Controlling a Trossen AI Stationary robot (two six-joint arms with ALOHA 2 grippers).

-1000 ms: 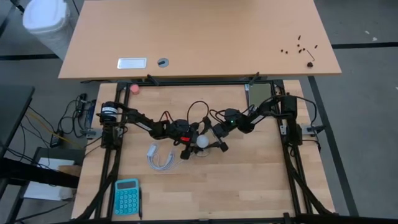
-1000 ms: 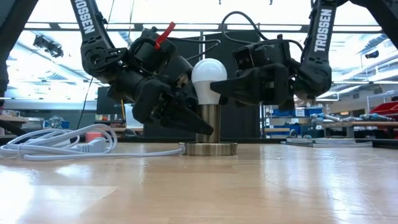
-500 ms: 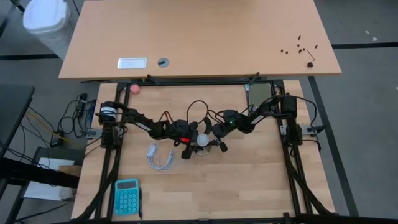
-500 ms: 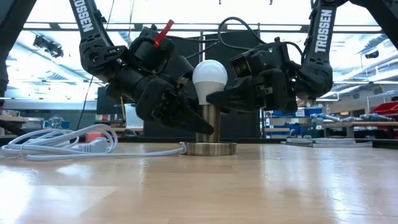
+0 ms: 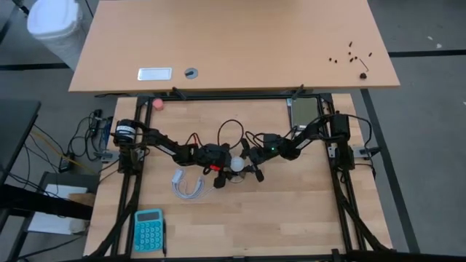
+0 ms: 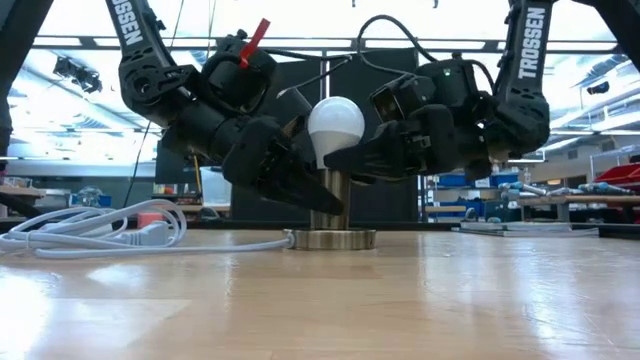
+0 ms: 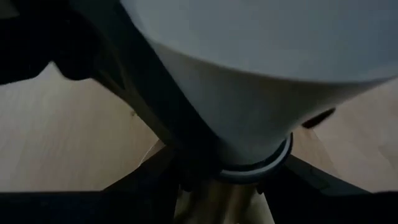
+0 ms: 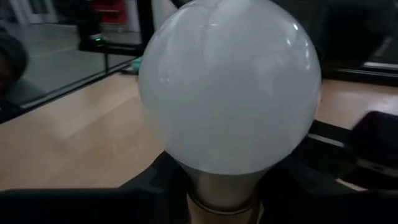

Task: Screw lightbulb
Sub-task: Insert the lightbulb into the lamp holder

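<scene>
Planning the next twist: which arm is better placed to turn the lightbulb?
Likely the right. The right gripper is shut on the lightbulb at its neck, while the left gripper reaches lower, at the socket post, seemingly steadying it.

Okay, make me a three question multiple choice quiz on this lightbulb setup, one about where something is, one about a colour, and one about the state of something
1. Where is the lightbulb?
A. Lying on the table
B. Upright on the metal socket
C. On the calculator

2. What colour is the calculator?
A. Teal
B. Red
C. Black

3. What is the right end effector doing?
A. Parked at the table edge
B. Holding the cord
C. Shut on the lightbulb's neck

Answers:
1. B, the low view shows it standing on the socket post.
2. A, the high view shows it teal, near the front left corner.
3. C, its fingers meet the lightbulb just under the globe, while the left end effector grips the socket.
</scene>
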